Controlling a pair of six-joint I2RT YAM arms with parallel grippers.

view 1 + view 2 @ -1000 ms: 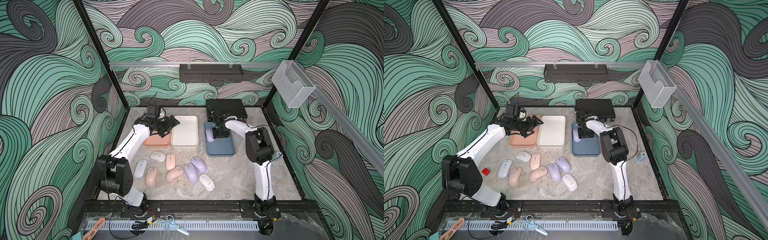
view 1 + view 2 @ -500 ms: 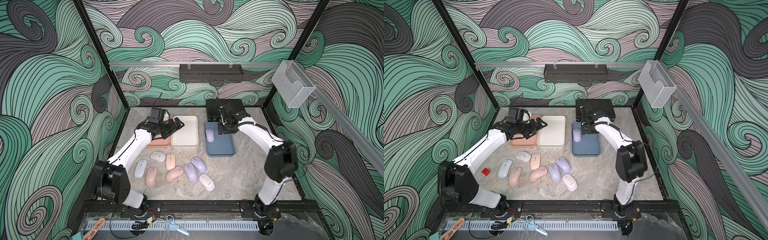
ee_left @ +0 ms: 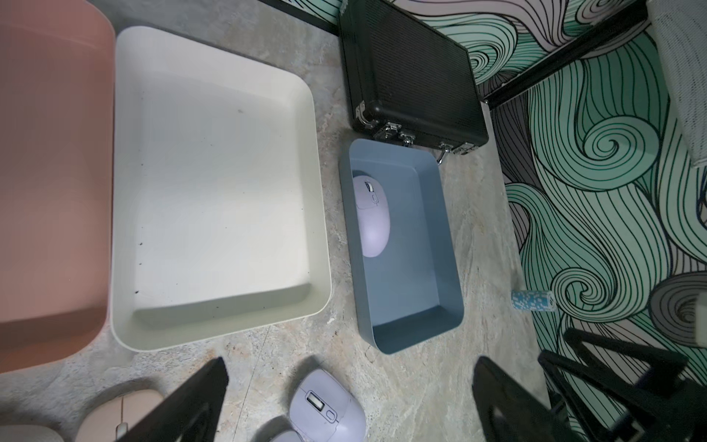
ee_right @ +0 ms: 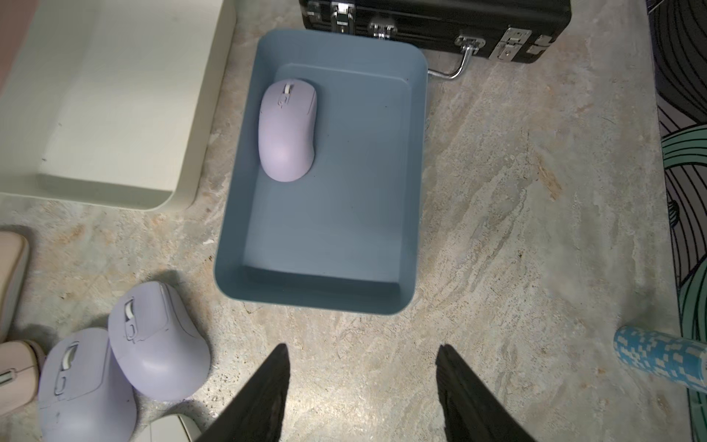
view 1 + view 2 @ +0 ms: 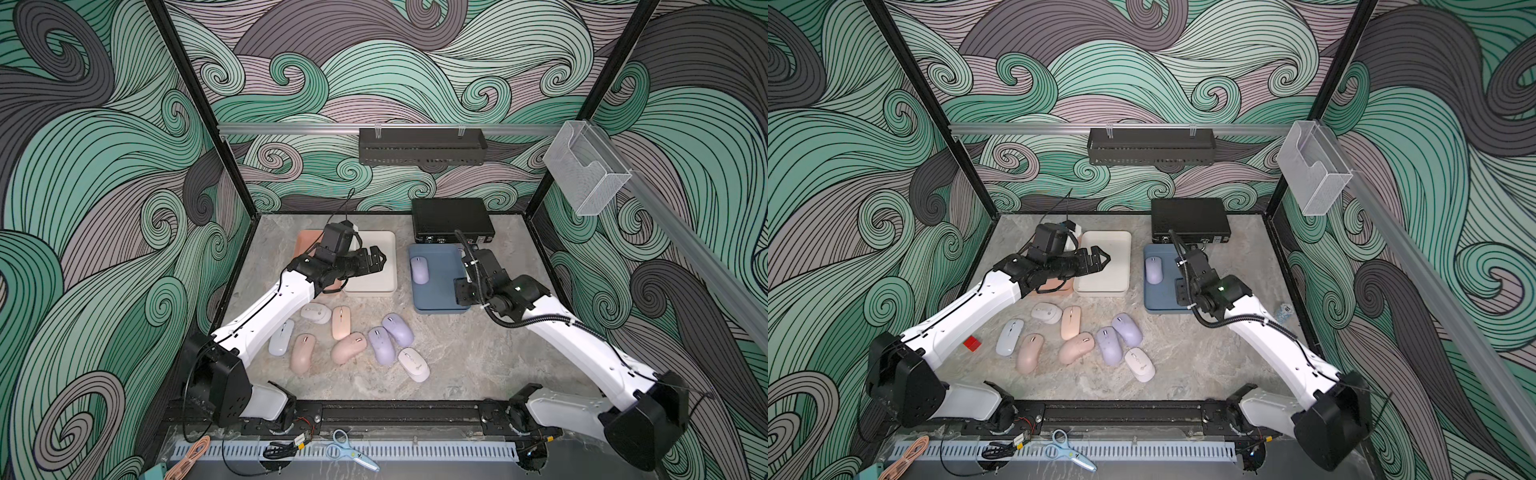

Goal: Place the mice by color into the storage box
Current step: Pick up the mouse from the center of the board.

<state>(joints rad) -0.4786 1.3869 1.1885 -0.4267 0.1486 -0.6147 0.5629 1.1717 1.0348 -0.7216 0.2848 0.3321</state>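
**Both hands spread and empty, one lavender mouse in the blue box**

My right hand (image 4: pixel 362 356) hangs above the marble-patterned surface (image 4: pixel 497 229). Its two dark fingers are spread apart and hold nothing. Just ahead of its fingertips sits the blue box (image 4: pixel 235 229). One lavender mouse (image 4: pixel 287 130) lies flat inside it, at the end farthest from the hand and close to the wall that faces the cream box (image 4: pixel 183 153). Beyond the blue box, farther still from the hand, a black case (image 4: pixel 432 15) with metal latches stands just behind it.

Off to the inner side of the right hand, toward my other arm, two more lavender mice (image 4: pixel 158 336) (image 4: pixel 86 386) lie on the surface, touching each other. On the hand's outer side, near the wall, lies a blue patterned roll (image 4: pixel 658 359) (I cannot tell what it is).

My left hand (image 5: pixel 376 258) is spread wide and also holds nothing. It hangs over the cream box, near the edge that meets the pink box (image 3: pixel 46 134).

Behind the left hand, back toward the arm bases, the rest of the mice lie loose on the surface. Three pale pink mice (image 5: pixel 340 322) (image 5: pixel 302 353) (image 5: pixel 349 347) sit in the middle of that group. Three whitish mice (image 5: pixel 316 312) (image 5: pixel 281 337) (image 5: pixel 413 364) lie around them, and one of these is just beside the left forearm.
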